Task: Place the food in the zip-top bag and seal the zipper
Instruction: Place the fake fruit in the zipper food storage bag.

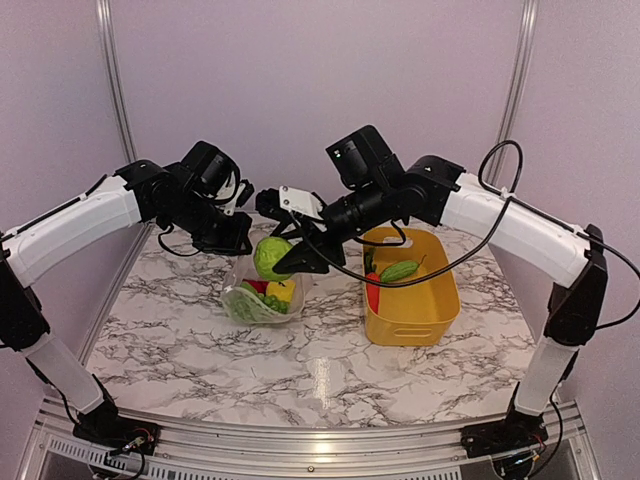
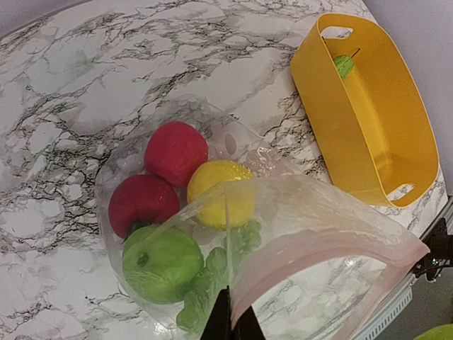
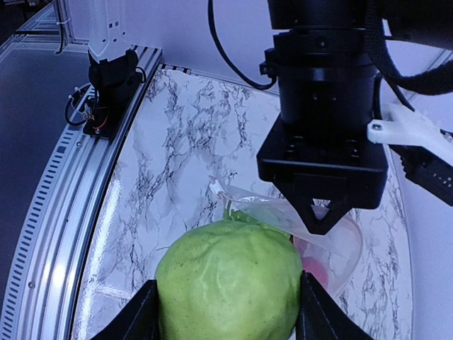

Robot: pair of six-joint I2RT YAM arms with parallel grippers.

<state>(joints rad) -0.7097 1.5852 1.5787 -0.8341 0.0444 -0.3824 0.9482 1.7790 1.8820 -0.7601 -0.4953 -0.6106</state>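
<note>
The zip-top bag (image 1: pixel 262 300) lies on the marble with its mouth lifted. My left gripper (image 2: pixel 232 319) is shut on the mouth edge at the pinkish zipper (image 2: pixel 333 244). Inside the bag are two red fruits (image 2: pixel 175 151), a yellow lemon (image 2: pixel 219 191), a green apple (image 2: pixel 163 262) and green grapes (image 2: pixel 212 276). My right gripper (image 3: pixel 226 304) is shut on a large round green food piece (image 3: pixel 226 283), held just above the bag's mouth (image 1: pixel 270 257), close beside the left gripper (image 3: pixel 322 219).
The yellow basket (image 1: pixel 420 320) stands to the right of the bag, with a green piece (image 1: pixel 398 270) and a red-orange piece (image 1: pixel 373 290) in it. Both arms meet over the table's middle. The metal rail (image 3: pixel 64 212) runs along the near edge.
</note>
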